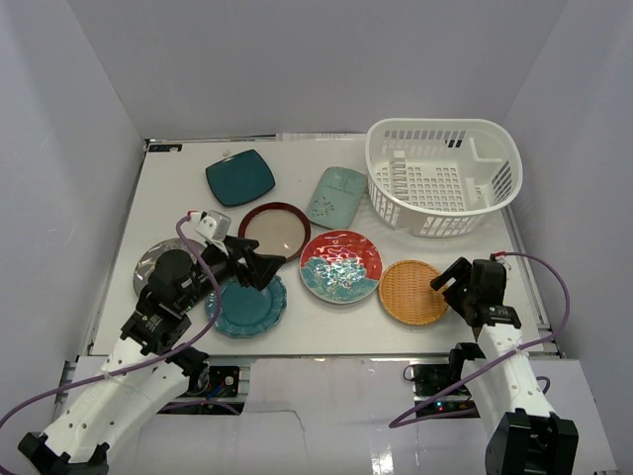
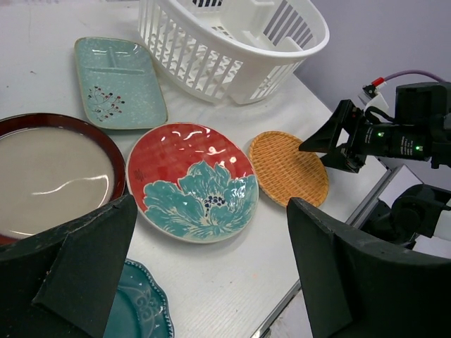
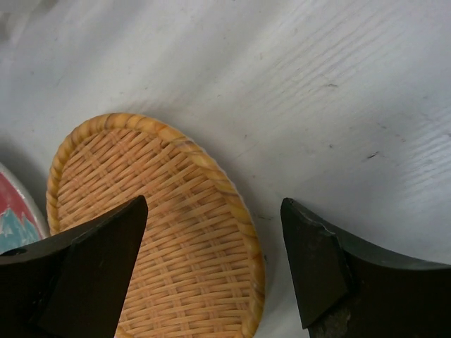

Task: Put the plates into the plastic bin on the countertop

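The right gripper hangs, jaws apart, over the orange plate, at its right rim. The left gripper, also apart, hovers above the scalloped plate.

Bright, even light; soft shadows

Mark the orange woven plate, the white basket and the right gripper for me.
orange woven plate [image 1: 413, 292], top external view, centre of its weave.
white basket [image 1: 440, 222], top external view, near lattice wall.
right gripper [image 3: 213, 204], right wrist view, midway between its fingertips.
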Controlling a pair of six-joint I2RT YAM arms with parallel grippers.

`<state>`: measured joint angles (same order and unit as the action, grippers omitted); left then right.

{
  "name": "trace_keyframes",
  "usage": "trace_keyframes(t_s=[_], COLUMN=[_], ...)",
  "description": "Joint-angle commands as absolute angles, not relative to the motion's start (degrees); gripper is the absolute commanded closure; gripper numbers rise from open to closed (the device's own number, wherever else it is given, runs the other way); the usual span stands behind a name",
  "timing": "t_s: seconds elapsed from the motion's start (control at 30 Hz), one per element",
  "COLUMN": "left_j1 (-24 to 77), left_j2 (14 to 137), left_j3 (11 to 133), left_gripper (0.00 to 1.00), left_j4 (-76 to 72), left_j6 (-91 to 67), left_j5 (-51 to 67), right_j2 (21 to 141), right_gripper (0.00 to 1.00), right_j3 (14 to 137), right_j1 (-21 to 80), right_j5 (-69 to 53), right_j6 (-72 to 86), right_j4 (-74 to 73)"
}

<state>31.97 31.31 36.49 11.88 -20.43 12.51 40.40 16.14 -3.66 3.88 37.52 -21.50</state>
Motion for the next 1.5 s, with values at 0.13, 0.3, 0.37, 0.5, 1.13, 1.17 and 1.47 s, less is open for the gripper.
trace_keyframes(t_s=[0.13, 0.3, 0.37, 0.5, 1.13, 1.17, 1.47], left_j1=[32.87, 33.40, 33.57, 33.57, 33.40, 33.40, 33.31], left_j2=[29.97, 30.32, 30.15, 29.88, 30.67, 30.76, 33.04], left_j3=[37.53, 37.53, 37.53, 37.35, 37.44, 37.35, 38.32], left_gripper=[0.02, 0.02, 0.02, 0.02, 0.02, 0.02, 0.02], left_j4=[12.31, 11.95, 11.78, 11.69, 11.60, 11.69, 13.09], left_j6=[-19.69, -19.86, -19.86, -19.95, -20.21, -20.21, -19.87], left_j5=[11.60, 13.00, 13.27, 13.27, 13.27, 13.10, 10.99], right_j2=[38.85, 36.13, 34.99, 32.96, 22.85, 23.03, 28.65], right_gripper=[0.33, 0.49, 0.62, 0.81, 0.92, 0.92, 0.92], right_j3=[8.26, 7.38, 7.56, 9.22, 34.45, 35.24, 46.66], right_j1=[-4.13, -4.13, -4.13, -4.13, -4.13, -4.13, -4.13], right_j5=[-3.08, -0.80, -0.35, 2.37, -6.67, -9.03, -29.43], right_j6=[44.21, 44.91, 45.00, 44.56, 33.40, 33.22, 35.76], right_j4=[-17.93, -19.94, -20.74, -23.28, -35.16, -35.07, -30.43])
